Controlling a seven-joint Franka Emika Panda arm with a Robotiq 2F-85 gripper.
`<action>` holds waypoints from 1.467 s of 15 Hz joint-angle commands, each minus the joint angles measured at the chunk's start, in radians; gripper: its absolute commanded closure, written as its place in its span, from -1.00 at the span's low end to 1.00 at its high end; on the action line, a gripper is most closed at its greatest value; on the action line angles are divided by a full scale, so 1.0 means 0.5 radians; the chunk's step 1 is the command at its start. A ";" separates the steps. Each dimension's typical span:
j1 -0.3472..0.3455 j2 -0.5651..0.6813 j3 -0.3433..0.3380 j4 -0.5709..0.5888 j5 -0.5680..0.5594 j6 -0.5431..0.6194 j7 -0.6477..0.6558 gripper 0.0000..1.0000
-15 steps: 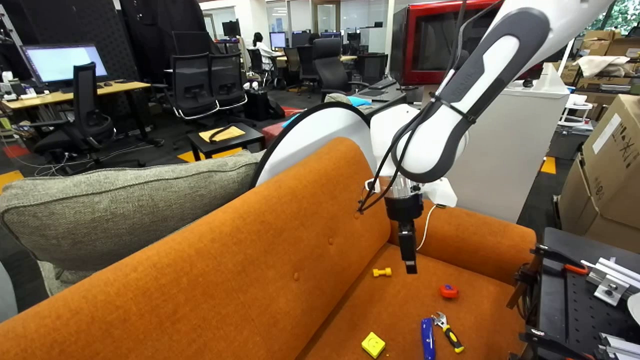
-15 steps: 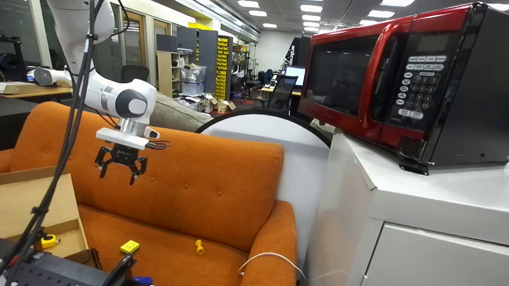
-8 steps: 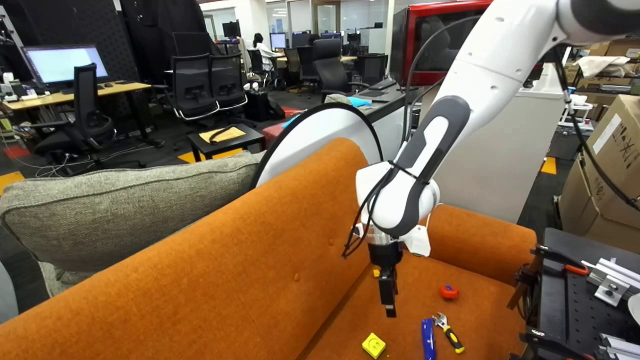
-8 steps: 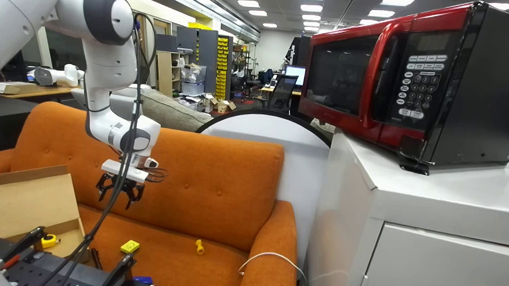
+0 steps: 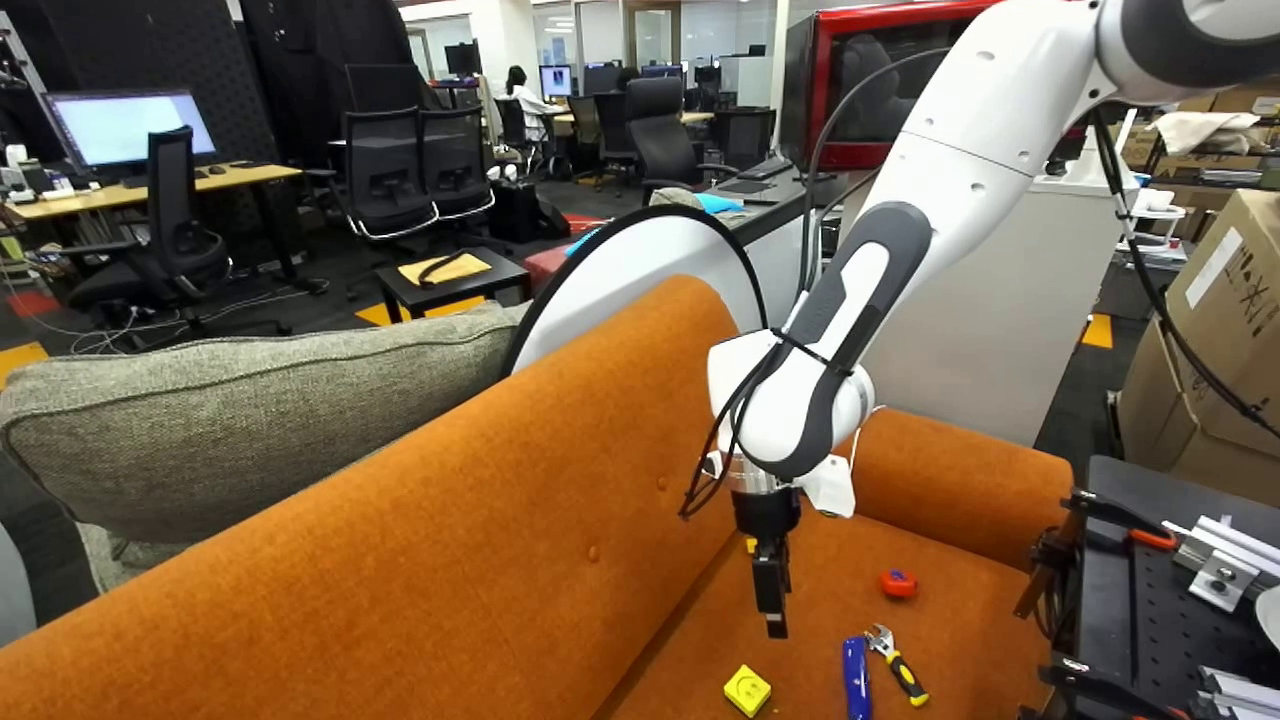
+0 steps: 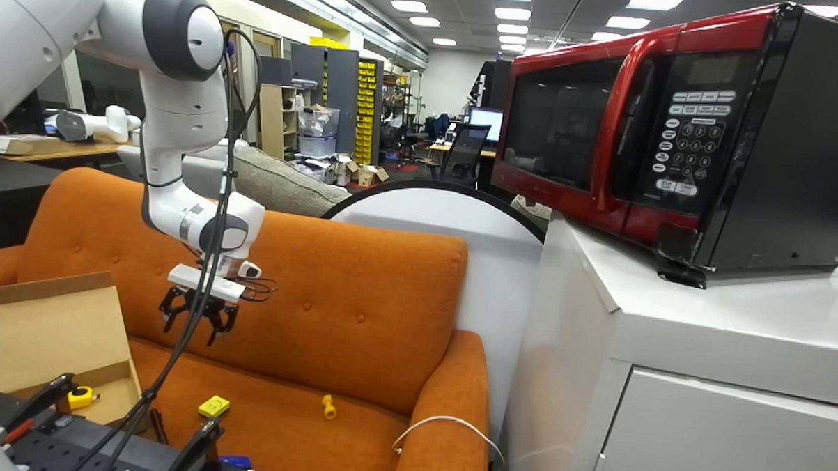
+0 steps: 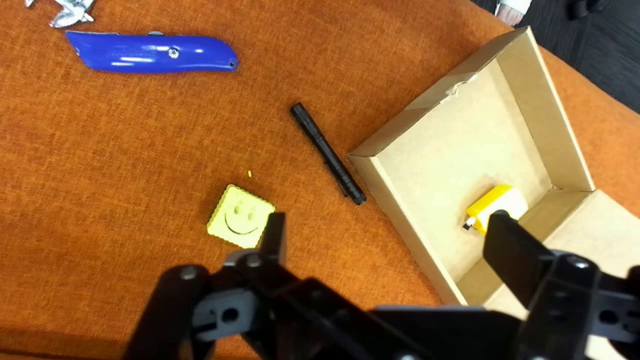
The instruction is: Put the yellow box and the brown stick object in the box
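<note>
Hanging downward, the gripper (image 6: 189, 332) is released, its fingers (image 7: 275, 237) spread wide apart above the orange sofa (image 6: 266, 425). In the wrist view, one finger overlaps the edge of the yellow block (image 7: 241, 217), which lies flat on the sofa with its smiling face up, a tiny yellow speck (image 7: 249, 173) just beside it. Between that block and the cardboard box (image 7: 445, 145) lies the dark stick (image 7: 327, 151), one end just beside the box; whether they touch, I cannot tell. The box stands on the sofa too, with a yellow and white tape measure (image 7: 500, 200) inside. Farther off lies a blue knife (image 7: 155, 53), and just beside it a wrench (image 5: 897, 665) with a black and yellow handle. Beyond these, a red thing (image 5: 898, 584) rests toward the armrest (image 5: 950, 490) and a yellow dumbbell (image 6: 328, 407) lies near the backrest (image 6: 361, 282). Past the sofa, a red microwave (image 6: 639, 131) stands on a white cabinet (image 6: 719, 413).
</note>
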 commanded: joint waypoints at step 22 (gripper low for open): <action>-0.026 1.026 0.074 0.791 -0.206 0.393 0.298 -1.00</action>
